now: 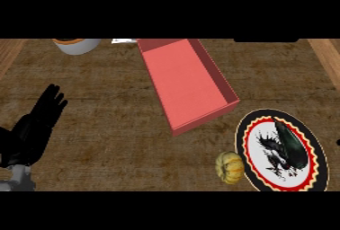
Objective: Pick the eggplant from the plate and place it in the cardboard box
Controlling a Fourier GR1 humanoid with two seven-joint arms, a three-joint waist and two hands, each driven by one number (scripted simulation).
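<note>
Left hand [36, 123] rests spread at the surface's left edge. Near the right edge, the eggplant [290, 146] on the plate [247, 134] looks smooth, slippery, fairly light; best grasped mid-body.

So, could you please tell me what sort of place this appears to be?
Probably a kitchen counter: a brown countertop holds an eggplant on a patterned plate, a small yellow squash beside it, and a reddish open box.
</note>
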